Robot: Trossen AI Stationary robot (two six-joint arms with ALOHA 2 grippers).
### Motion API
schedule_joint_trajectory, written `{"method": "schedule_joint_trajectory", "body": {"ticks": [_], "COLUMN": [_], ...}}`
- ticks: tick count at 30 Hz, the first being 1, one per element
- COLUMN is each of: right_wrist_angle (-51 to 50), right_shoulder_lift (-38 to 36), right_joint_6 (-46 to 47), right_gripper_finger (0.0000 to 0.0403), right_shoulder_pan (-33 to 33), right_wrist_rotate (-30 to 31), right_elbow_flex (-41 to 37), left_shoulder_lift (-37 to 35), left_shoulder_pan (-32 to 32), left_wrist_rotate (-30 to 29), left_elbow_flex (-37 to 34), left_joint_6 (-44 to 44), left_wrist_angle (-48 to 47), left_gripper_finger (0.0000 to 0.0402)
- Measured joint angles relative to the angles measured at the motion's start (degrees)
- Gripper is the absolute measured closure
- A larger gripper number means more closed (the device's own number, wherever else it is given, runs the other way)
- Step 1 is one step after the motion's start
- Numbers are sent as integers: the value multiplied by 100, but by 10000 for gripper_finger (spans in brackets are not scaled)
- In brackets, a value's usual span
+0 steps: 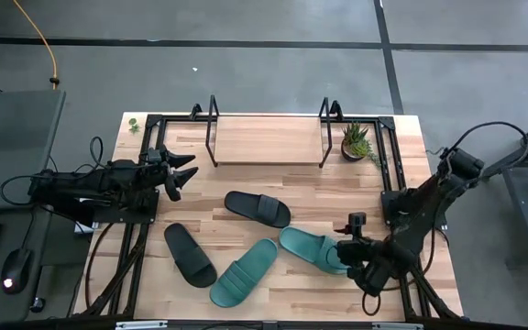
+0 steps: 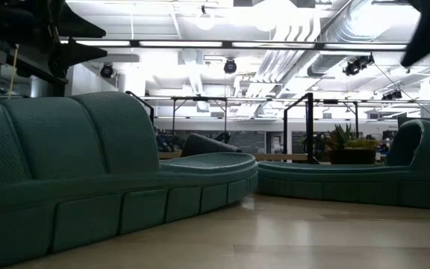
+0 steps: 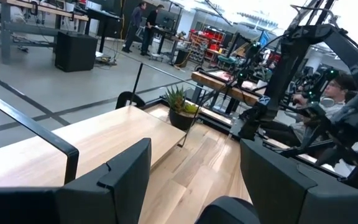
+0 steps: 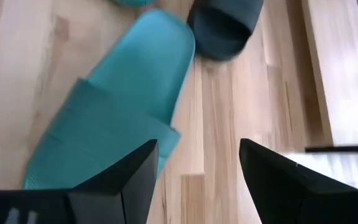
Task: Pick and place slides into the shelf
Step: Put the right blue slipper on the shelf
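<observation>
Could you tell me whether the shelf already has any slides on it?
Empty. In the high view the shelf shows only bare board, while all four slides lie on the table in front of it.

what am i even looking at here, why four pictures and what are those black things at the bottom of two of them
It is a two-armed robot at a wooden table, photographed at one instant by four cameras. One looks straight down, one sits at table height, and one rides on each wrist.

The dark shapes at the bottom of the wrist pictures are that arm's own fingers. Each arm ends in a two-finger pincer. The left pincer hovers open by the table's left edge. The right pincer is open at one teal slide, near its end, gripping nothing.

On the table lie four slides: that one, a second teal slide, and two black slides. At the back stand the empty shelf and a small potted plant.

The table-height picture is mostly filled by the teal slides, seen very close.
</observation>
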Motion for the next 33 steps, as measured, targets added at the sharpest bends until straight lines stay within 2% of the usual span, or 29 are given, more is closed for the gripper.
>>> {"method": "schedule_joint_trajectory", "body": {"ticks": [7,17,23,33], "right_wrist_angle": [208,358,179,-123], "right_shoulder_lift": [760,1085,1250,1725], "right_joint_6": [724,1453,1521,1534], "right_gripper_finger": [187,187,190,225], "right_shoulder_pan": [206,716,875,923], "right_wrist_rotate": [-299,-402,-329,-307], "right_elbow_flex": [21,87,87,87], "left_shoulder_lift": [0,0,0,0], "left_shoulder_pan": [0,0,0,2], "left_wrist_rotate": [0,0,0,0], "left_elbow_flex": [0,0,0,0], "left_joint_6": [-4,-8,-11,-13], "left_wrist_angle": [-122,-138,-138,-177], "left_gripper_finger": [174,174,174,174]}}
